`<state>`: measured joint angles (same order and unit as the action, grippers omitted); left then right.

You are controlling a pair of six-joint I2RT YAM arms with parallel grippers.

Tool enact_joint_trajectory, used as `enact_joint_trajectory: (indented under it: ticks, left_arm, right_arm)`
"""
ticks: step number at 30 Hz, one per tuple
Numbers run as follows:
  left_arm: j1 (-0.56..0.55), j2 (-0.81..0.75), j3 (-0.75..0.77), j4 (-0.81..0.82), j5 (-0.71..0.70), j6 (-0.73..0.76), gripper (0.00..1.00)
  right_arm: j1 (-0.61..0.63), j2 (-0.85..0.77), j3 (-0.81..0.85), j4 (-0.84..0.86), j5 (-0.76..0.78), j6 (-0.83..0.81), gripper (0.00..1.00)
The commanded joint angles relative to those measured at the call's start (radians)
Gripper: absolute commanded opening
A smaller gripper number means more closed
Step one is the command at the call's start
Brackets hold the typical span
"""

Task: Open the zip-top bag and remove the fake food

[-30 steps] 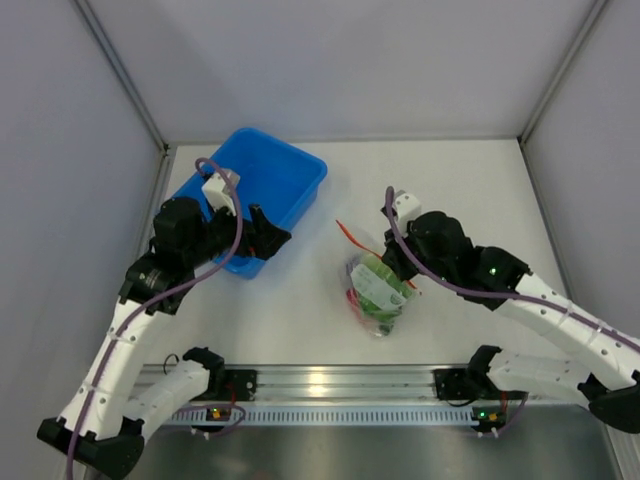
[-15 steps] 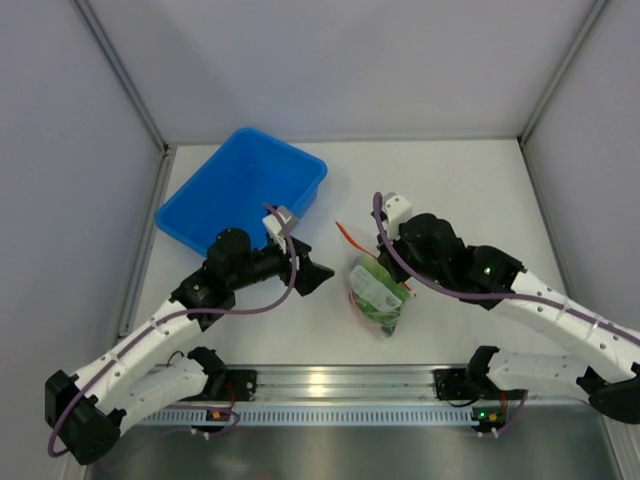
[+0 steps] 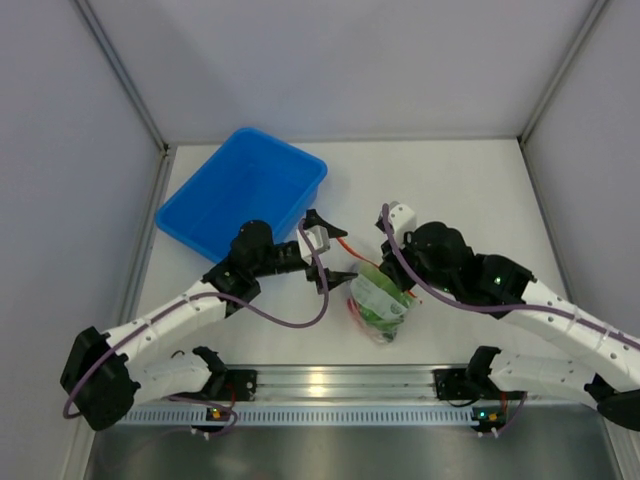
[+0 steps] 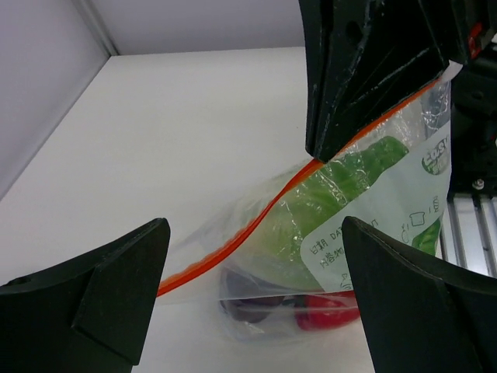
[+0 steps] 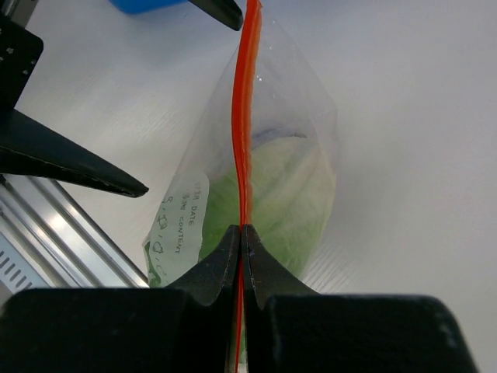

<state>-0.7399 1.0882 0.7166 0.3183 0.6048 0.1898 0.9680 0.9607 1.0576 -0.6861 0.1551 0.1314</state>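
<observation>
The zip-top bag (image 3: 380, 300) hangs above the table's front middle, and its orange-red zipper strip (image 5: 242, 116) stands on edge. My right gripper (image 5: 241, 231) is shut on that strip and also shows in the top view (image 3: 388, 272). My left gripper (image 3: 330, 252) is wide open just left of the bag, with the bag's free end between its fingers (image 4: 255, 233) but not touching. Inside the bag I see the lettuce head (image 4: 326, 194), the red pepper (image 4: 330, 317) and a dark purple-red piece (image 4: 252, 307). The cucumber is not clear to me.
The blue bin (image 3: 240, 190) stands at the back left, behind my left arm. A metal rail (image 3: 320, 385) runs along the near edge, just in front of the bag. White walls close in the table at the sides and back.
My left arm has swung from over the blue bin rightward and down to the bag's left end, jaws open. My right gripper has kept its hold on the zipper strip, shifting only slightly.
</observation>
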Motion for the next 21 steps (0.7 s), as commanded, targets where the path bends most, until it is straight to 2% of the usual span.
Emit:
enact_joint_trajectory:
  ticks: [1,8,13,18,21]
  left_arm:
    - [-0.007,0.033,0.050,0.088,0.119,0.183,0.98]
    - [-0.007,0.185,0.188,-0.062,0.320,0.224,0.98]
    - [-0.015,0.240,0.257,-0.145,0.363,0.226,0.95]
    - [-0.036,0.302,0.333,-0.346,0.395,0.310,0.86]
    - [-0.042,0.320,0.348,-0.377,0.412,0.313,0.84]
  right_arm:
    - [0.020,-0.033,-0.007,0.062,-0.032,-0.018,0.00]
    - [0.032,-0.045,-0.018,0.062,-0.055,-0.036,0.00]
    - [0.035,-0.056,-0.013,0.062,-0.063,-0.046,0.00]
    - [0.037,-0.048,-0.008,0.065,-0.054,-0.050,0.00]
    - [0.037,-0.042,-0.007,0.071,-0.051,-0.052,0.00]
